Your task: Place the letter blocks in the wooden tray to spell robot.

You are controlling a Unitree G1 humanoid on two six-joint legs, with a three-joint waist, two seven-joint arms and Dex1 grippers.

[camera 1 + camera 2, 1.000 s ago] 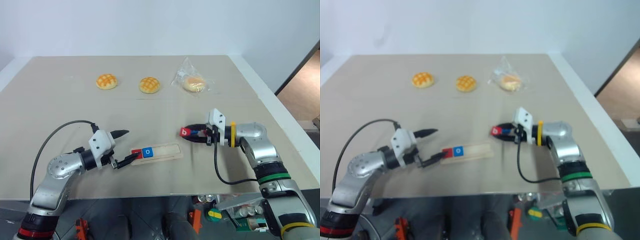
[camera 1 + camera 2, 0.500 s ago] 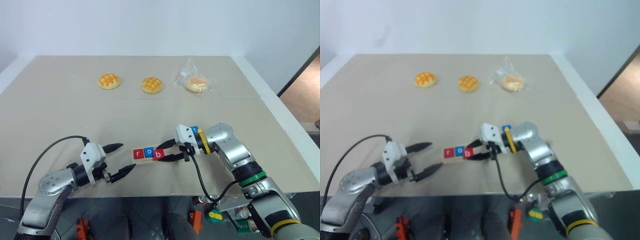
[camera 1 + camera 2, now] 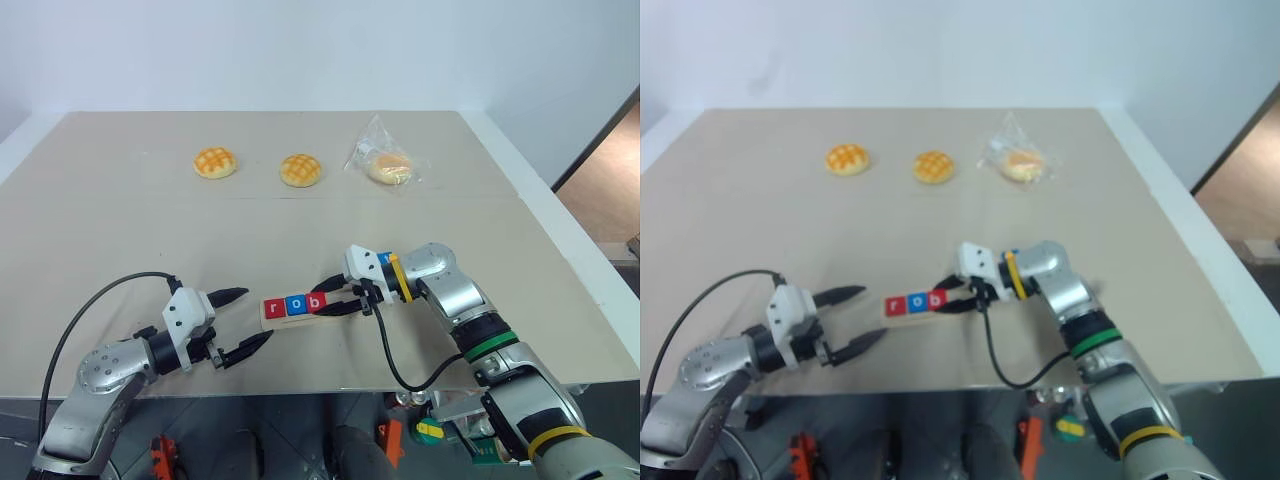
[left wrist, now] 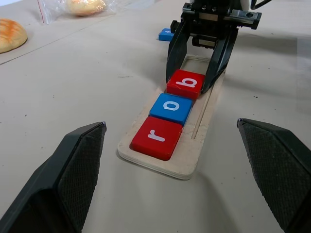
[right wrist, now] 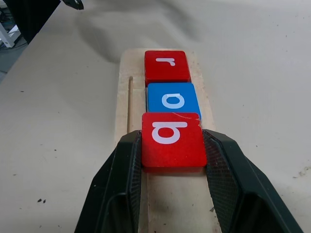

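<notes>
The wooden tray [image 3: 338, 303] lies near the table's front edge. In its groove sit a red r block [image 4: 157, 137], a blue o block [image 4: 175, 108] and a red b block [image 5: 171, 138], side by side. My right gripper [image 3: 323, 302] reaches in from the right, shut on the b block, with one finger [image 5: 127, 174] pressed against each of its sides. Another blue letter block [image 4: 165, 34] lies on the table behind the right wrist; I cannot read its letter. A little left of the tray's end, my left gripper [image 3: 257, 315] stands open and holds nothing.
Two golden buns [image 3: 215, 162] [image 3: 300, 170] and a bun in a clear bag [image 3: 388, 167] lie along the far half of the table. The table's front edge runs just below both grippers. A black cable loops from the left arm.
My right gripper carried the b block leftward and down from beside the tray into the groove next to the o. My left gripper drew back from the tray's left end.
</notes>
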